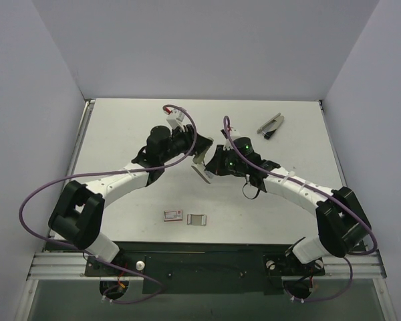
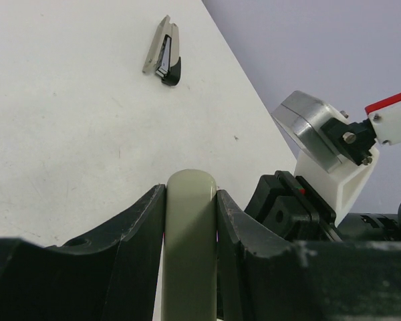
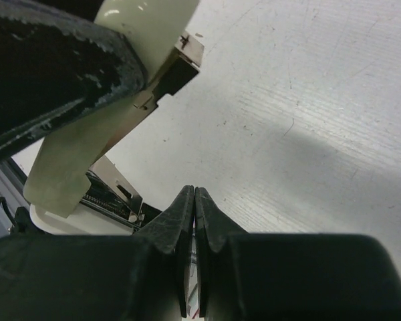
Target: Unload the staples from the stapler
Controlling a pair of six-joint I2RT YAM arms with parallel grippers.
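Note:
The stapler (image 1: 271, 125), slim, light grey with a black end, lies on the table at the far right, away from both grippers. It also shows in the left wrist view (image 2: 163, 60). My left gripper (image 1: 192, 151) (image 2: 190, 192) is shut on a beige-grey bar (image 2: 189, 254) and holds it above the table's middle. In the right wrist view the bar (image 3: 73, 160) hangs tilted at the upper left, with a metal part at its joint. My right gripper (image 1: 214, 168) (image 3: 195, 190) is shut just beside and below the bar; nothing shows between its jaws.
Two small flat boxes lie near the front edge, a reddish one (image 1: 172, 215) and a grey one (image 1: 196, 219). Grey walls close in the white table (image 1: 120, 134) on three sides. The two wrists stand close together at the centre.

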